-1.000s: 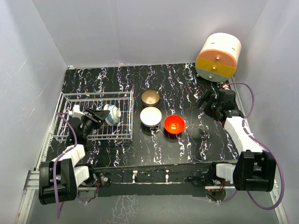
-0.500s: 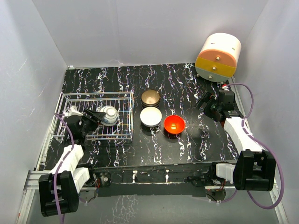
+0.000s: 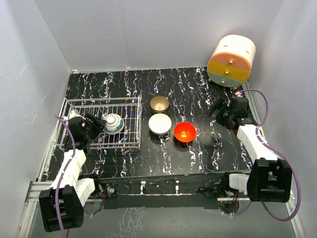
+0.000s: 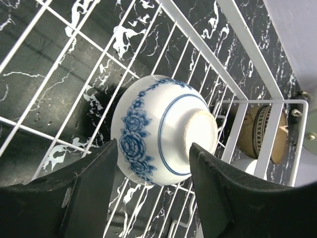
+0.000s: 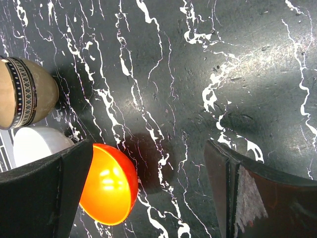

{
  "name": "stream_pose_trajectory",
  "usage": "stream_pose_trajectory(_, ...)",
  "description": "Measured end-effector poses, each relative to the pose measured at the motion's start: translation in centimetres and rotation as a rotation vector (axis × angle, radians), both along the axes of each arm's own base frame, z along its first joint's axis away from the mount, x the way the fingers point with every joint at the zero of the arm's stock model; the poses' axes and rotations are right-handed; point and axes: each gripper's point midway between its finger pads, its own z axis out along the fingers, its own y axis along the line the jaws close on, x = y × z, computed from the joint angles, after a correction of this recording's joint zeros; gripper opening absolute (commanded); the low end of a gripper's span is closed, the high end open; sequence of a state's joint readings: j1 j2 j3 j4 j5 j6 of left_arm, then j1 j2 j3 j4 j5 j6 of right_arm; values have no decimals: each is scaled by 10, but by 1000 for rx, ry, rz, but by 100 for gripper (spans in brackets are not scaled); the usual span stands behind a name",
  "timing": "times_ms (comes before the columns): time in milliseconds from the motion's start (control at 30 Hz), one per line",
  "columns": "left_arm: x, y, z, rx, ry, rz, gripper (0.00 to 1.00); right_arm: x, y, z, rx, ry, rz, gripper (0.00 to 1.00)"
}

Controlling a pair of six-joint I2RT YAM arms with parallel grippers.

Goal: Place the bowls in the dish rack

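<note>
You have a round drawer cabinet (image 3: pixel 231 60) — cream on top, an orange band below, three small knobs on its face — standing at the far right corner of the tabletop (image 3: pixel 193 91). That top spreads left and toward you from the cabinet, glossy black with white and faint purple veins, catching a soft sheen. Behind the cabinet runs the pale back wall (image 3: pixel 148 29); one side wall (image 3: pixel 297 74) stands just beside it, the other (image 3: pixel 25 89) well apart, across the tabletop.
</note>
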State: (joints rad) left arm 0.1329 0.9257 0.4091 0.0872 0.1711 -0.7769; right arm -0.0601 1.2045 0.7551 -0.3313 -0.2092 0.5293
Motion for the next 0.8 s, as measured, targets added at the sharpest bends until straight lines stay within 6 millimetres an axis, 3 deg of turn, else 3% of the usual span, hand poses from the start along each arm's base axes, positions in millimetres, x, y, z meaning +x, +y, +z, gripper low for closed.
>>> stream_pose_trajectory(300, -7, 13, 2, 76, 75, 26, 62, 0, 1, -5, 4, 16, 3, 98)
stream_pose_trajectory(433, -2, 17, 27, 124, 56, 14, 66, 2, 1, -4, 5, 11, 4, 98)
stream_pose_trajectory(600, 14, 18, 77, 201, -27, -45, 70, 4, 2, -7, 9, 8, 8, 98)
stream_pose_trajectory(700, 24, 12, 87, 249, -22, -101, 71, 2, 3, -14, 13, 22, 11, 98)
stream_pose_trajectory(800, 34, -9, 78, 322, 41, -191, 72, 0, 3, -18, 16, 31, 15, 98)
